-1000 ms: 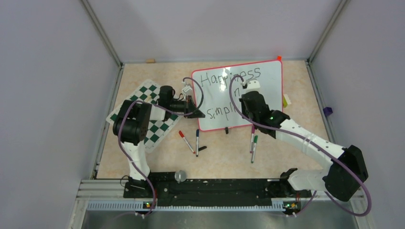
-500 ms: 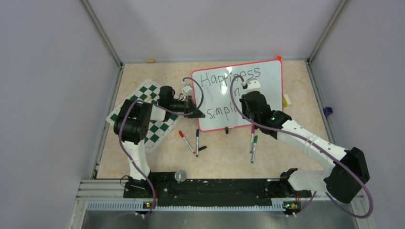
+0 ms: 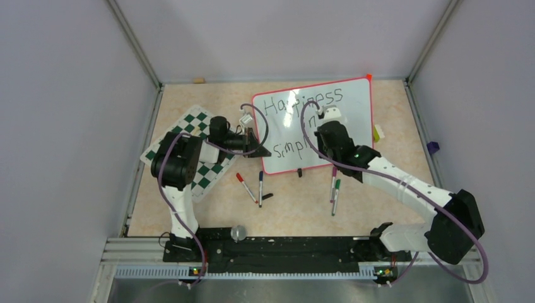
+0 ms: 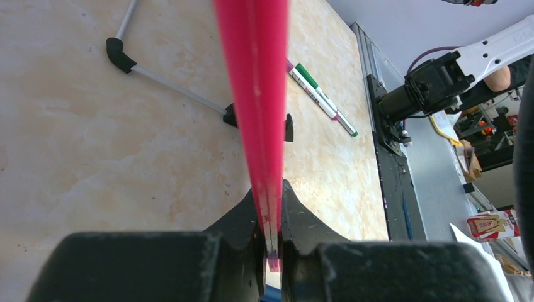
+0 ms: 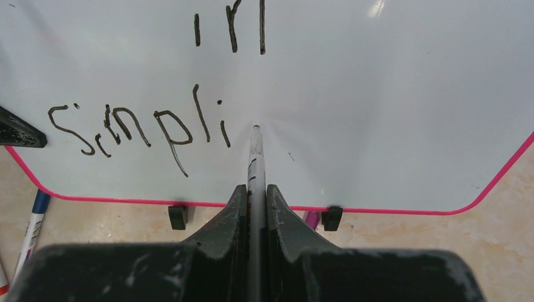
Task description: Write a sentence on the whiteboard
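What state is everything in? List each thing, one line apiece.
whiteboard, partly written: "Happiness in Simpli".
left pincer, shut on the whiteboard's red frame.
right pincer, shut on the marker.
marker, held, tip at the board just after "Simpli".
spare markers, lying loose, unheld.
chess mat, lying flat.

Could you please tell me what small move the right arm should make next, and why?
Probably draw the next letter: the right gripper holds the marker with its tip just after the unfinished "Simpli" on the whiteboard.
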Action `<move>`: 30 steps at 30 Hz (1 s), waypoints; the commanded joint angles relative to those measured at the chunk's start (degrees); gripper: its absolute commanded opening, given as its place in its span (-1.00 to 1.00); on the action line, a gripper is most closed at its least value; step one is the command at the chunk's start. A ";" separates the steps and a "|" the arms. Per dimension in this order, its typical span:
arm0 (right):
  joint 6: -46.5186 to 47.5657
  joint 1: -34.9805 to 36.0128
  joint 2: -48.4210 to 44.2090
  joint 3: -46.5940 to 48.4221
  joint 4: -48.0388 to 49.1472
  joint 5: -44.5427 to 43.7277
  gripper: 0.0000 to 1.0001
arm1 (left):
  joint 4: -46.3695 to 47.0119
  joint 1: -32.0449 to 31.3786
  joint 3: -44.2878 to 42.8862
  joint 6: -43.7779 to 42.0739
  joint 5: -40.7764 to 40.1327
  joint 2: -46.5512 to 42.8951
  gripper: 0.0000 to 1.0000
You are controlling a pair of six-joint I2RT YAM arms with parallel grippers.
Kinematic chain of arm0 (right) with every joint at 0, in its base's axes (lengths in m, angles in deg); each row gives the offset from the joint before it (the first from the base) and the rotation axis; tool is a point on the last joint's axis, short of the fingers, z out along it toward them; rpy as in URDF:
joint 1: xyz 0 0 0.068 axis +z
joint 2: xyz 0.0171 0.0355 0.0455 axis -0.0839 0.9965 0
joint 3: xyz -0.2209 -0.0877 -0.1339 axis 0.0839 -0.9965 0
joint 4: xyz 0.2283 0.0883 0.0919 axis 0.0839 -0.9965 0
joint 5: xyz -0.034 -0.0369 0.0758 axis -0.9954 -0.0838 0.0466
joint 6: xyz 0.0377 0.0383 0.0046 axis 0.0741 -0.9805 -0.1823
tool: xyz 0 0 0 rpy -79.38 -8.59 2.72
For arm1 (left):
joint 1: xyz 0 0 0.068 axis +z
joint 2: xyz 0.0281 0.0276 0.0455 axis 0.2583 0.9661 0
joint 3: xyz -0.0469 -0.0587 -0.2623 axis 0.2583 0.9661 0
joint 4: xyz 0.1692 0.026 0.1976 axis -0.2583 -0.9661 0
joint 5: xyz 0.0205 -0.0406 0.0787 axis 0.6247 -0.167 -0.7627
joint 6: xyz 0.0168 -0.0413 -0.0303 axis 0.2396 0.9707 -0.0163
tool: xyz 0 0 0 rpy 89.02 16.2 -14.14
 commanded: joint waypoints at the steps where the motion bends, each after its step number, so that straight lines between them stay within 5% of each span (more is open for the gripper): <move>1: -0.74 -0.42 0.59 0.52 1.57 -1.15 -1.00 | 5.85 -1.62 1.84 2.96 2.62 2.28 -1.00; 7: -0.62 -0.42 1.67 1.40 0.97 -1.73 -1.00 | 15.70 -1.62 2.70 10.45 3.15 3.91 -1.00; 17: -0.56 -0.42 1.43 1.84 0.95 -2.69 -1.00 | 47.53 -0.73 1.98 35.95 4.04 12.15 -1.00; 30: -0.66 -0.42 -0.31 2.30 1.25 -1.15 -1.00 | 43.64 0.14 3.04 31.57 3.98 11.08 -1.00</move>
